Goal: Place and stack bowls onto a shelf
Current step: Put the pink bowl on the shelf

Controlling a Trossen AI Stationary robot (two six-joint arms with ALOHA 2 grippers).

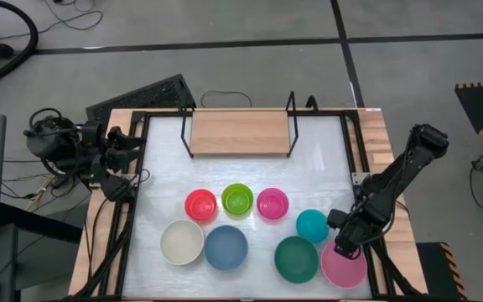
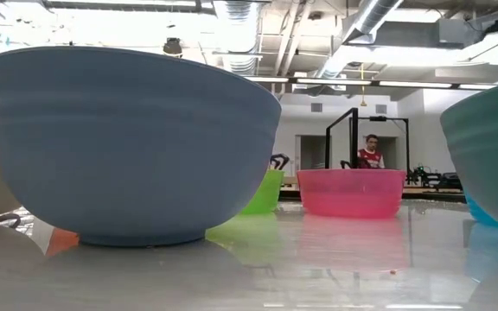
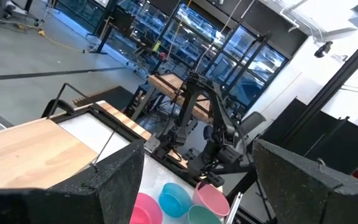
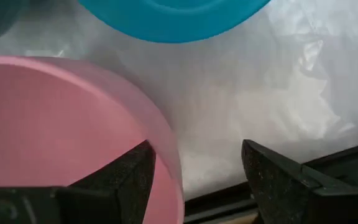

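Shelf [image 1: 240,131] empty at table's far edge; large pink bowl [image 1: 344,266] at near right corner, likely light, stiff, slick plastic, best pinched by its rim; right gripper [image 1: 343,244] spread astride that rim, unclosed.

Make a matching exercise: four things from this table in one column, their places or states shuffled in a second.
Things:
1. shelf
2. pink bowl
3. lime bowl
4. left claw

Places or states:
A. between the red and magenta bowls
B. bare, at the table's far edge
C. off the table's left side, open
D. right claw open over its rim

Pairs: 1-B, 2-D, 3-A, 4-C
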